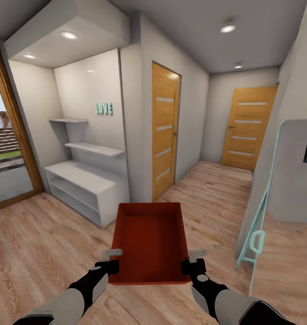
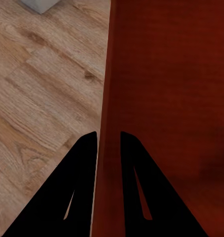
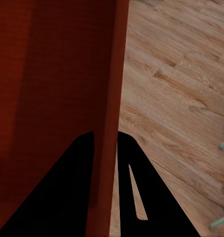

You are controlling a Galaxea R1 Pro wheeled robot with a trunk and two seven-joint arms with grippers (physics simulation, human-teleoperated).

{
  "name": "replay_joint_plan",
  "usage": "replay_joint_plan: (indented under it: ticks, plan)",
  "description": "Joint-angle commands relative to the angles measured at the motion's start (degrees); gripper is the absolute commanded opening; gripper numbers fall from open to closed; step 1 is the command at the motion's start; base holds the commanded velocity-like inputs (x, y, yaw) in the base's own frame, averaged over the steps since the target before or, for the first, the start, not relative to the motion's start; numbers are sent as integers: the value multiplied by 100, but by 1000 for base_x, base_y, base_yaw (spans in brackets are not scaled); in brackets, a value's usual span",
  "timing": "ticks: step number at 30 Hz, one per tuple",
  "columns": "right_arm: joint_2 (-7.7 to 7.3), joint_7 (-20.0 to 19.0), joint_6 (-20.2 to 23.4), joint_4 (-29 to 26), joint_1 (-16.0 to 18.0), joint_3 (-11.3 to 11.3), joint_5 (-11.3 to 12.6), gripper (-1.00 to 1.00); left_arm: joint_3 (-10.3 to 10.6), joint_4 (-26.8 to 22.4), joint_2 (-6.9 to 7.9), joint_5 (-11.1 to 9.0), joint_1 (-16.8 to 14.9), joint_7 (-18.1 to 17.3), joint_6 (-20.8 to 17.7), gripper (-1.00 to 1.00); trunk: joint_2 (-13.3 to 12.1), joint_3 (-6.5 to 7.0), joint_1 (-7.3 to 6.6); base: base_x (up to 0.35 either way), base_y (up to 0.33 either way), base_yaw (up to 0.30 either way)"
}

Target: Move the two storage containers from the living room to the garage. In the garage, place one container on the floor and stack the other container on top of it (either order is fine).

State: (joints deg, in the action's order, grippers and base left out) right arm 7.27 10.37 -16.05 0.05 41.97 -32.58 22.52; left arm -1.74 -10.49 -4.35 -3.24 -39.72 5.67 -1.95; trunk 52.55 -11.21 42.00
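Observation:
One orange-red storage container (image 1: 150, 241) hangs in front of me over the light wood plank floor, held level by both arms. My left gripper (image 1: 112, 267) is shut on its left wall near the front corner. In the left wrist view the two black fingers (image 2: 82, 168) straddle that thin wall of the storage container (image 2: 166, 98). My right gripper (image 1: 189, 266) is shut on the right wall. In the right wrist view its fingers (image 3: 82, 168) clamp the wall of the storage container (image 3: 53, 79), one inside and one outside.
A corridor runs ahead with a wooden door (image 1: 165, 128) on its left wall and another wooden door (image 1: 248, 128) at its far end. White shelving (image 1: 83, 183) stands at the left beside a glass door (image 1: 9, 135). A pale teal-framed mirror (image 1: 257, 225) leans at the right.

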Motion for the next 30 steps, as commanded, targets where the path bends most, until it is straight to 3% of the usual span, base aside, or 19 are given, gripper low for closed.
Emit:
replay_joint_plan:
  ticks: [1,7,30]
  plan:
    - [5,-60,14,4,4,217,-29,-100,7,-25,-4,17,-1,48,301,-100,5,-8,4,321,125,0]
    - [10,-54,14,4,4,217,-29,-100,7,-31,-4,17,-1,48,301,-100,5,-8,4,322,125,-64]
    - [3,-56,14,4,4,217,-29,-100,7,-32,-8,25,-1,48,301,-100,5,-8,4,321,107,-283]
